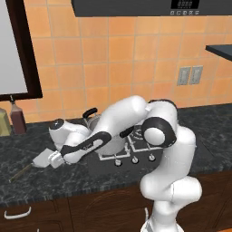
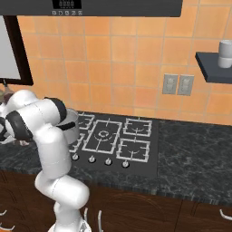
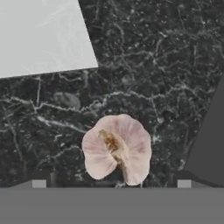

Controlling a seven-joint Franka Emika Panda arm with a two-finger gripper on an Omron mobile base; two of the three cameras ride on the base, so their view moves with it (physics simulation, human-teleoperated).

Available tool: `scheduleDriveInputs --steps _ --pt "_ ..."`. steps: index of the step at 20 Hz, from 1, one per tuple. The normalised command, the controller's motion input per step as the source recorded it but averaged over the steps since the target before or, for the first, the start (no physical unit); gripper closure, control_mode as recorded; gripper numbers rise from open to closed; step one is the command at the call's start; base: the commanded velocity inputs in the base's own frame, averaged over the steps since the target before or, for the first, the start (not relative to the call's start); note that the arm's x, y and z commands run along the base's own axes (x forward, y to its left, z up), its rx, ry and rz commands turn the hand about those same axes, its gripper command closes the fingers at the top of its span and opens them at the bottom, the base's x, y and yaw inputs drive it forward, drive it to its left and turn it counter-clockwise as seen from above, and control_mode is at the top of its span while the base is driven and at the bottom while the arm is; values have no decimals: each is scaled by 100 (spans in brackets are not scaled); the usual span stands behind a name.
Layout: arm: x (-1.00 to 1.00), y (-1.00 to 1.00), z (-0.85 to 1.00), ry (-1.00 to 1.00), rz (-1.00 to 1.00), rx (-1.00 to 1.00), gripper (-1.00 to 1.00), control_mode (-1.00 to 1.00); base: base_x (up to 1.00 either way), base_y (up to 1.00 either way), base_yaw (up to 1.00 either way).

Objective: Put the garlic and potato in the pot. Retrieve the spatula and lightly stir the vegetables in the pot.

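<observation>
The garlic [image 3: 117, 148], a small pinkish-white bulb, lies on the black counter right below my hand. My gripper [image 3: 111, 183] is open, one fingertip well clear of the bulb on either side, touching nothing. In the left base view the gripper [image 1: 56, 159] hangs low over the counter left of the stove. The spatula's grey blade [image 3: 41, 35] lies just beyond the garlic; its blade [image 1: 41, 158] and brown handle [image 1: 20, 172] rest on the counter. The steel pot [image 1: 114, 144] stands on the stove's left burner, half hidden by my arm; the pot [image 2: 70, 130] also peeks out behind it. The potato is out of view.
The stove [image 2: 113, 136] has a row of knobs along its front; its dark edge [image 3: 210, 148] lies right of the garlic. A dark bottle [image 1: 18, 118] and a yellowish one [image 1: 4, 123] stand at the back left. A shelf [image 2: 213, 68] carries a cup [image 2: 225, 53].
</observation>
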Motion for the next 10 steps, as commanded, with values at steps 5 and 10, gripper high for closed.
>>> scheduleDriveInputs --steps 5,10 --pt "20 4 -14 1 -20 0 -100 -100 0 0 0" --pt "3 0 -8 0 -19 0 -100 -100 0 0 0"
